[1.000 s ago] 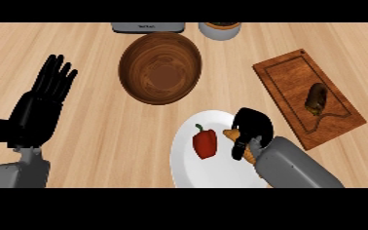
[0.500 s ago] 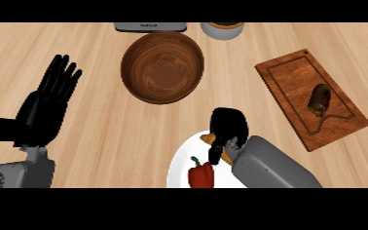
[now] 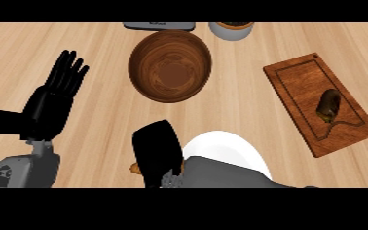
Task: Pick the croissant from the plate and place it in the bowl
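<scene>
Single head view, steeply down on the wooden counter [image 3: 101,44], forearms entering from the lower edge, close range

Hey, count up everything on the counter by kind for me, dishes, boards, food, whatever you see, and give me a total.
Wooden bowl: 1
White plate: 1
Wooden cutting board: 1
Brownish food item on the board: 1
Croissant, only a sliver showing under the right hand: 1
Grey cup at the far edge: 1
Grey object at the far edge, mostly cut off: 1
Total: 7

Your left black robot hand [image 3: 52,102] rests open at the left, fingers straight up; your right black robot hand [image 3: 158,151] is curled.
</scene>
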Robot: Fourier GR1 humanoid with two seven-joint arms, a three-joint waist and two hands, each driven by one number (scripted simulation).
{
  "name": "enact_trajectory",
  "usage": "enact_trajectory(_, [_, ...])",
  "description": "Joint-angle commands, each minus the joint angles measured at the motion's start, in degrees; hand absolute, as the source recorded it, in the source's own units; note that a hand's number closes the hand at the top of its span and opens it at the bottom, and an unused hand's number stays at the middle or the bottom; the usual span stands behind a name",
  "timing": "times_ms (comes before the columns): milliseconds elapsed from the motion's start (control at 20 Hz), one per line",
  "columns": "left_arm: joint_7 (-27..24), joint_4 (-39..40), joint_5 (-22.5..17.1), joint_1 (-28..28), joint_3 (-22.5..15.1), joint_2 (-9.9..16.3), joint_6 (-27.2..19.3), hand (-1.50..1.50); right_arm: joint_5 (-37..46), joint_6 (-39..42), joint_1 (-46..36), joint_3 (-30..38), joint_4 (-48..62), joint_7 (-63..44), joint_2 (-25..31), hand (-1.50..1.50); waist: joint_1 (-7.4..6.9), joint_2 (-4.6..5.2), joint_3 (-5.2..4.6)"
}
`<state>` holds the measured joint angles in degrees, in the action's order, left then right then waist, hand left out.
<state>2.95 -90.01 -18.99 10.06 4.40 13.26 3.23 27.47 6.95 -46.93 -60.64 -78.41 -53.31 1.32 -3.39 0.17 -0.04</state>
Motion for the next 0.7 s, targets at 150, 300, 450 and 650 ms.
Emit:
enact_trajectory(150, [1.90, -1.84, -0.02, -1.24, 0.20, 0.00, -0.76, 0.00, 3.48, -6.04, -12.11, 1.75, -4.25, -10.72, -1.28, 1.50, 1.59, -0.51, 0.01])
enact_trajectory(300, [-0.03, 0.39, -0.79, -0.52, 2.47, 1.47, 0.75, 0.00, 5.48, -5.15, -17.03, 4.65, -6.07, -16.45, -1.29, 1.50, 2.24, -0.53, -0.04])
enact_trajectory(450, [0.02, 1.07, 0.26, -0.96, 1.52, 0.34, -0.16, 0.00, 8.27, -4.11, -18.95, 7.78, -7.33, -19.94, -1.29, 1.50, 3.20, -0.59, -0.02])
enact_trajectory(650, [-0.43, -1.28, 0.00, -2.42, 1.77, -0.31, -0.47, 0.00, 10.26, -2.88, -20.98, 14.29, -3.03, -17.66, -1.28, 1.50, 3.06, -0.45, 0.01])
